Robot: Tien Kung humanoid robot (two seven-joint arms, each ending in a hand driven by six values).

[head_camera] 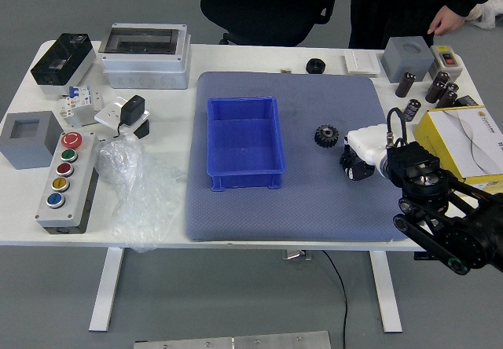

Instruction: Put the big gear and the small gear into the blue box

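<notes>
The blue box (pixel 245 146) stands open on the grey-blue mat, with its bare floor showing. A black toothed gear (pixel 326 136) lies on the mat to the right of the box. Just below and to the right of that gear is my right hand (pixel 357 164), low over the mat, with its white back and black parts in view. Any second gear is hidden or cannot be told apart from the hand's black parts. My left hand is out of view.
A black round part (pixel 315 66) lies beyond the mat. Dark cylinders (pixel 405 85) and a yellow box (pixel 464 141) stand at the right. The button panel (pixel 68 180) and plastic bag (pixel 137 192) are at the left. A person (pixel 424 7) stands at the far side, hands off the objects.
</notes>
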